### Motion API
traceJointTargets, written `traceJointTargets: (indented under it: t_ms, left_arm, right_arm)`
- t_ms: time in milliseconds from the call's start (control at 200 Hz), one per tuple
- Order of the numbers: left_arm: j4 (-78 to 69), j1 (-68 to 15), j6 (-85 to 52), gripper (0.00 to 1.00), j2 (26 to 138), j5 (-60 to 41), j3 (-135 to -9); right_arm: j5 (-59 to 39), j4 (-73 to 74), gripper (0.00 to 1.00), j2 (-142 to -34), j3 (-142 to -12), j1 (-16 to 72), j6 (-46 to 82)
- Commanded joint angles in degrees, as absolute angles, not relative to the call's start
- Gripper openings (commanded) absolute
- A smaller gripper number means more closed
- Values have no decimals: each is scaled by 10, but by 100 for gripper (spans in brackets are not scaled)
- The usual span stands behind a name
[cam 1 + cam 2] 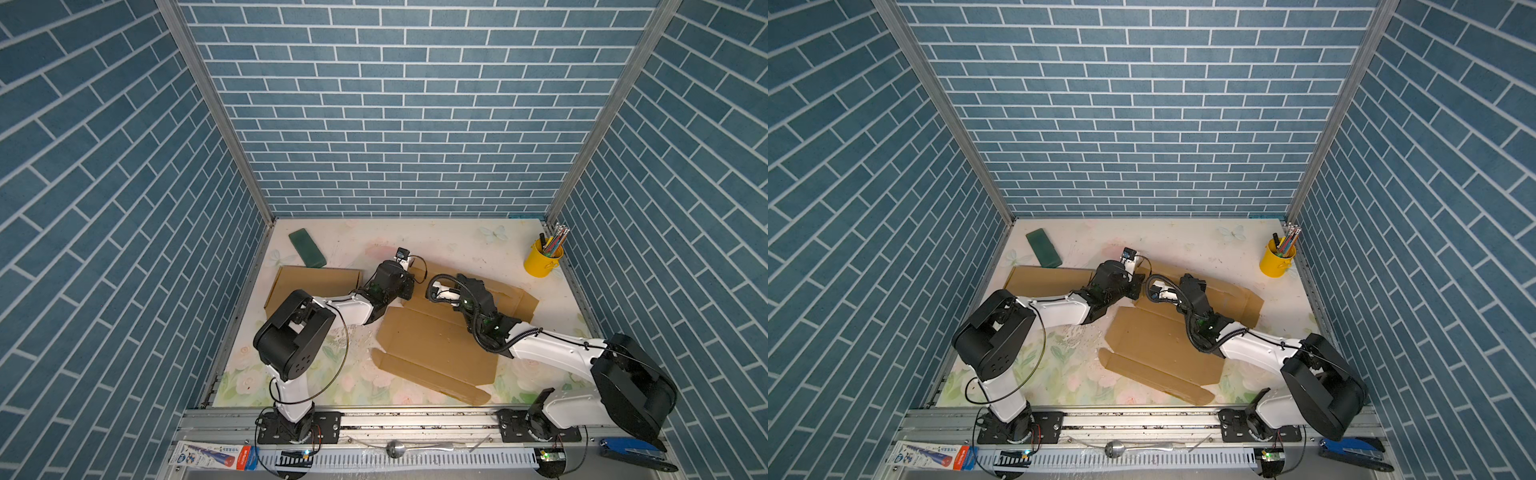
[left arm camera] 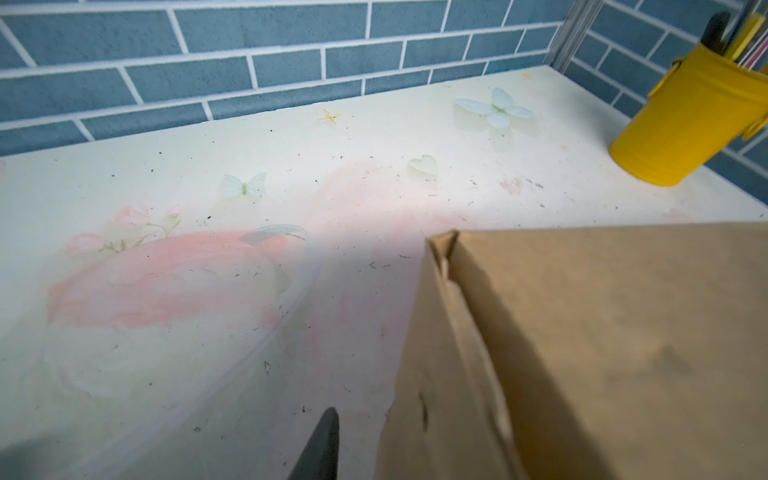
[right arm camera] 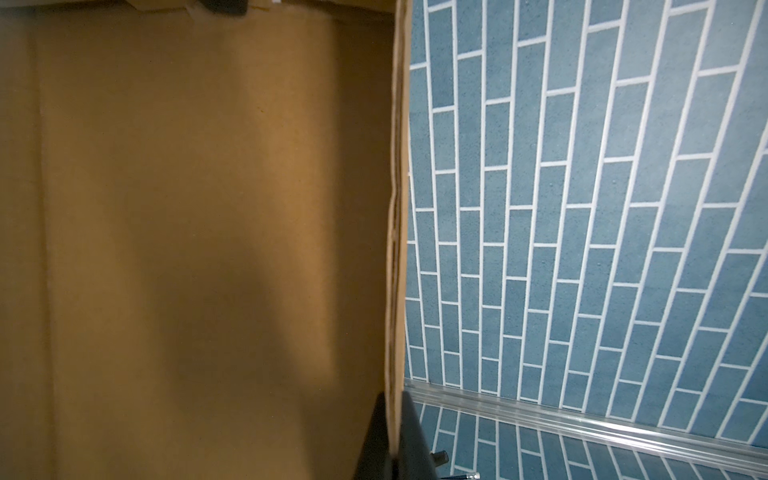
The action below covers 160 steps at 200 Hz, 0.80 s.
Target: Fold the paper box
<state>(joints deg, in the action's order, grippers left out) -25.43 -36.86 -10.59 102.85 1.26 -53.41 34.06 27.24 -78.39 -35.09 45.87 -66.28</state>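
The paper box [image 1: 436, 345] is a brown cardboard blank lying mostly flat mid-table in both top views, with a front flap [image 1: 432, 380] and a raised back part [image 1: 1237, 299]. My right gripper [image 3: 392, 440] is shut on the edge of an upright cardboard wall [image 3: 208, 208], one finger on each face. It sits at the box's back left [image 1: 432, 296]. My left gripper [image 1: 409, 286] faces it from the left. In the left wrist view one finger [image 2: 322, 449] stands off the cardboard corner [image 2: 540, 353], a gap between them. The other finger is hidden behind the cardboard.
A second flat cardboard piece [image 1: 316, 282] lies under the left arm. A green case [image 1: 307, 248] lies at the back left and a yellow pencil cup [image 1: 542, 259] at the back right. A spoon [image 1: 395, 449] and a blue stapler [image 1: 631, 453] rest on the front rail.
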Motion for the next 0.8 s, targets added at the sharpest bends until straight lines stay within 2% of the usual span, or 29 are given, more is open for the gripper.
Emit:
traceJointTargets:
  t_ms: [0,115,270,335,515,560,645,755,795]
  left_arm:
    - [-261,-358,-104,43,990,27,-527]
    - [-266,-352,-104,47,966,27,-530]
    - [-260,-353,-100,45,977,5,-562]
    - [-261,-352,-94,39,988,6,-567]
    - [-264,-353,-76,10,1007,19,-561]
    - [-269,-353,-75,7,1007,26,-555]
    - [-274,-354,-73,10,1002,31,-544]
    - [-263,-354,-70,34,986,26,-529]
    - [-255,-354,-72,39,978,26,-520]
  right_arm:
    - [331,235,0,-782,-353,464,-658]
    - [329,232,0,-782,-351,464,-657]
    - [329,232,0,-784,-354,464,-658]
    - [329,232,0,-785,-354,464,-658]
    - [329,232,0,-784,-354,464,-658]
    - [328,232,0,-786,-355,464,-657]
    - [327,233,0,-789,-356,464,-656]
    - [328,235,0,-793,-359,464,-656]
    - [328,234,0,-793,-359,464,-656]
